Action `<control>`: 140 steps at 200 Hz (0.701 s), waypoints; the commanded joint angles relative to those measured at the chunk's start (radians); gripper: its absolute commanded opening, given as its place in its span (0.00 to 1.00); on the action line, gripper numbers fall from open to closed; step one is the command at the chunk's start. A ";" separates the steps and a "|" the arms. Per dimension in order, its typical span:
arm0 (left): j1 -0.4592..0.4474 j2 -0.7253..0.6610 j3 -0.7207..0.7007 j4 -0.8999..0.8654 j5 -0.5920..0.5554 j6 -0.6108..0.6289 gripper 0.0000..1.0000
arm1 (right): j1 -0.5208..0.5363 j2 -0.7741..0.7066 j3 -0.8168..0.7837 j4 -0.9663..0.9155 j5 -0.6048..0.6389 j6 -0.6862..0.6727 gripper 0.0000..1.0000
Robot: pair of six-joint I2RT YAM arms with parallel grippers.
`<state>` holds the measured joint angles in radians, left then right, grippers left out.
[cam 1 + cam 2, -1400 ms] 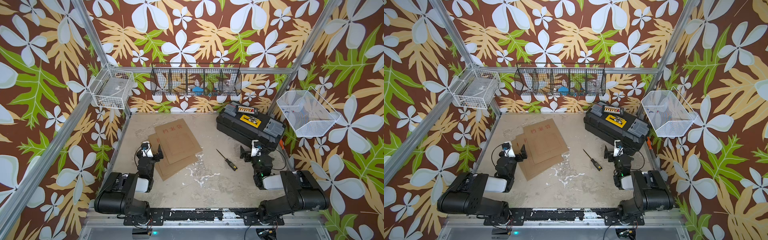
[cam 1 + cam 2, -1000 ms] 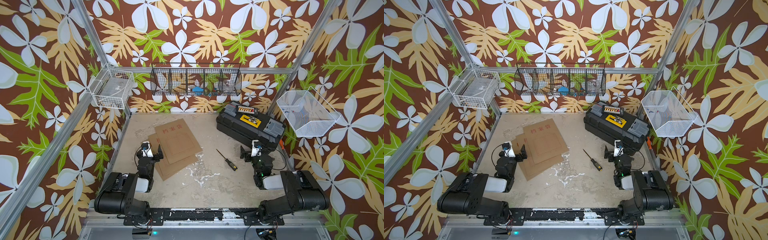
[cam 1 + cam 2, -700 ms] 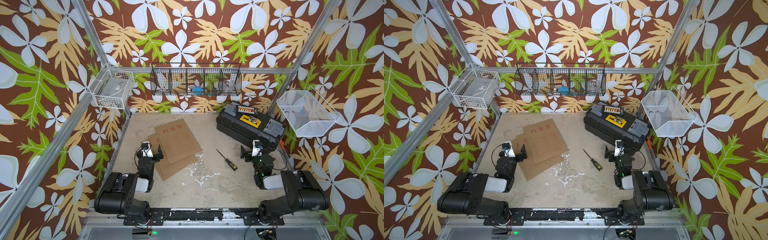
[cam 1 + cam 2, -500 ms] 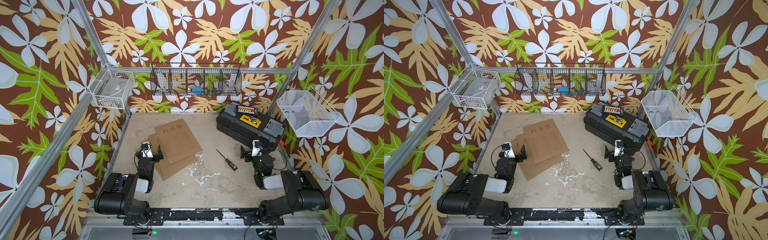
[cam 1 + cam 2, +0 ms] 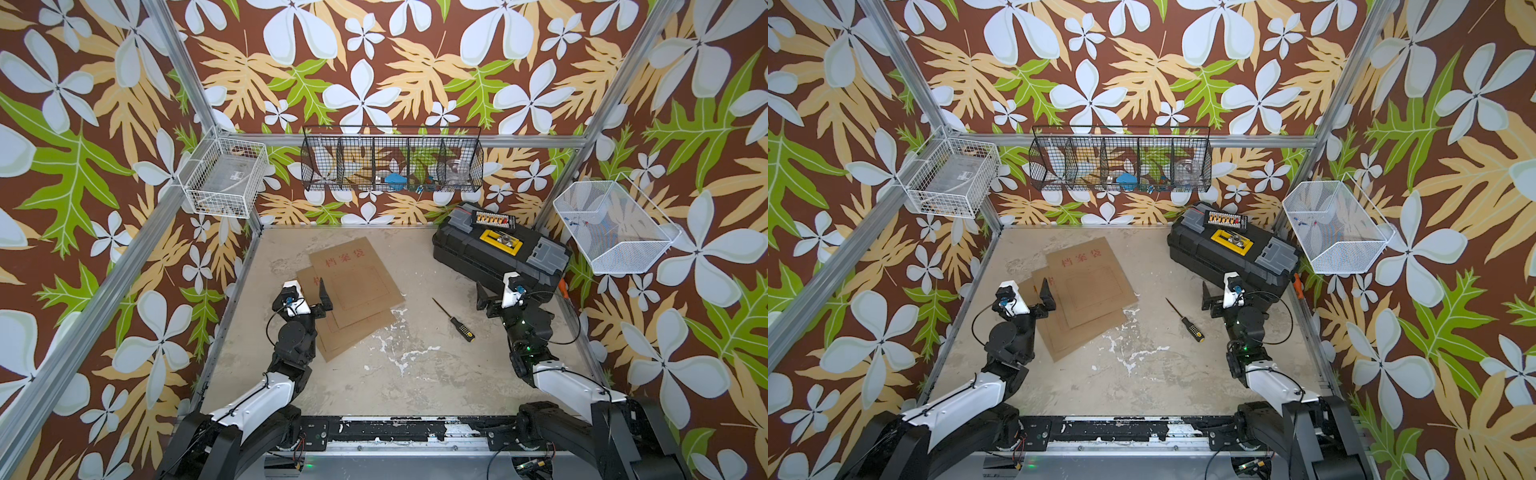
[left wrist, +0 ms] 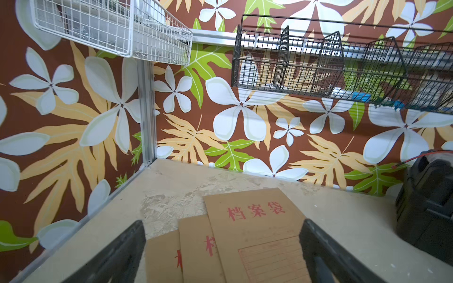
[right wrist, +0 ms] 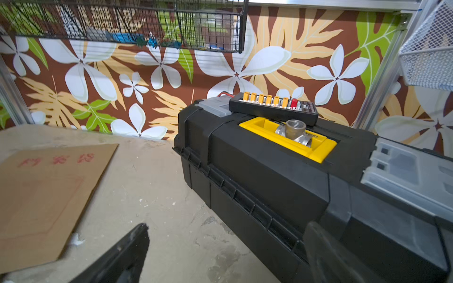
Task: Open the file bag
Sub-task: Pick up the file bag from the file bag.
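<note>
Three brown paper file bags with red characters lie overlapped on the table's left half, flat and face up. The top file bag (image 5: pixel 357 278) (image 5: pixel 1092 282) reaches farthest back. My left gripper (image 5: pixel 309 299) (image 5: pixel 1030 301) hovers high over the stack's left edge, open and holding nothing. In the left wrist view the top file bag (image 6: pixel 257 235) shows between the spread fingers of the left gripper (image 6: pixel 223 227). My right gripper (image 5: pixel 500 297) (image 5: pixel 1223 297) (image 7: pixel 226 227) stands open and empty by the toolbox, far from the bags. The top bag (image 7: pixel 49 191) is off to its side.
A black toolbox (image 5: pixel 498 253) (image 7: pixel 269 171) with a yellow handle sits at the back right, close in front of the right gripper. A screwdriver (image 5: pixel 453 320) lies mid-table between the arms. Wire baskets hang on the walls: white (image 5: pixel 224 183), black (image 5: pixel 390 164), white mesh (image 5: pixel 611 228).
</note>
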<state>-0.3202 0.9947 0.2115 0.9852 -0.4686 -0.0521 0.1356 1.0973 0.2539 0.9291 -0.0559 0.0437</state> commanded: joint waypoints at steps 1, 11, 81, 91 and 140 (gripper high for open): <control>-0.019 -0.001 0.052 -0.172 0.120 -0.113 1.00 | 0.045 -0.035 0.029 -0.071 -0.057 0.088 1.00; -0.050 -0.002 0.067 -0.209 0.105 -0.174 1.00 | 0.069 -0.050 0.029 -0.073 -0.053 0.111 1.00; -0.284 0.033 0.260 -0.595 -0.031 -0.427 1.00 | 0.282 -0.134 0.056 -0.241 0.088 0.360 1.00; -0.305 0.037 0.270 -0.597 -0.015 -0.421 1.00 | 0.311 -0.125 0.055 -0.238 0.077 0.393 1.00; -0.344 0.066 0.354 -0.780 0.096 -0.495 1.00 | 0.409 -0.063 0.144 -0.439 0.020 0.592 1.00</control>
<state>-0.6617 1.0485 0.5400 0.3439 -0.4240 -0.4767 0.5270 1.0107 0.3676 0.5968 -0.0002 0.5117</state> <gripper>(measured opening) 0.996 0.997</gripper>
